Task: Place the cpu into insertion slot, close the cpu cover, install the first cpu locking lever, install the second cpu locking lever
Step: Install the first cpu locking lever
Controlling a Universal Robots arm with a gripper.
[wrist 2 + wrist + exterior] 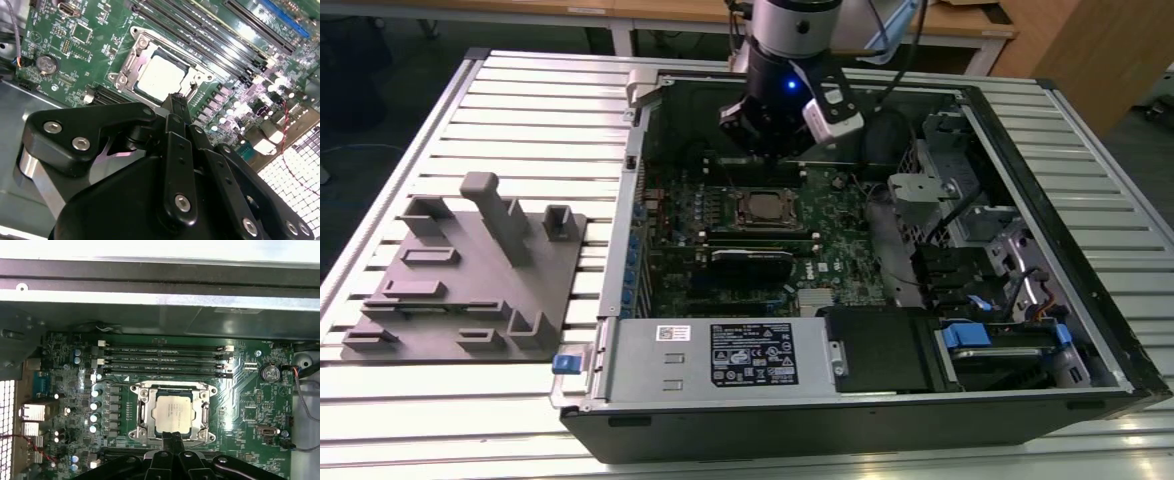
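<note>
Black linkage bars crowd the front of both wrist views, and the gripper (175,100) tapers to one narrow tip. Its fingers look drawn together with nothing between them. The tip sits at the edge of the socket frame, but whether it touches the metal or hangs just over it cannot be told.

In the exterior view the computer case (854,430) lies open on a slatted table (520,100), and the arm reaches down into it over the green circuit board (847,225). Four long memory slots (165,360) run just beside the socket.

The cpu cover (145,412) lies flat around its cut-out. The cpu (173,412) already rests inside, square to the frame, with a dark strip of the insertion slot (173,393) showing along one side. Placing looks done and the cover looks down, so the work seems to be at the locking stage. Whether either lever is latched cannot be made out. A small metal tab (192,91) stands just beside the fingertip.

To do this step well, the closed fingers should act as a plain pusher. They should bear only on the steel of the frame or lever and never on the pale face of the cpu. Pressure is best kept steady and in line with the lever's own swing, since a sideways slip would carry the tip toward the row of capacitors (95,405) or the memory slots. The cover should stay flat throughout, because a lifted corner would suggest the cpu is not seated true.
</note>
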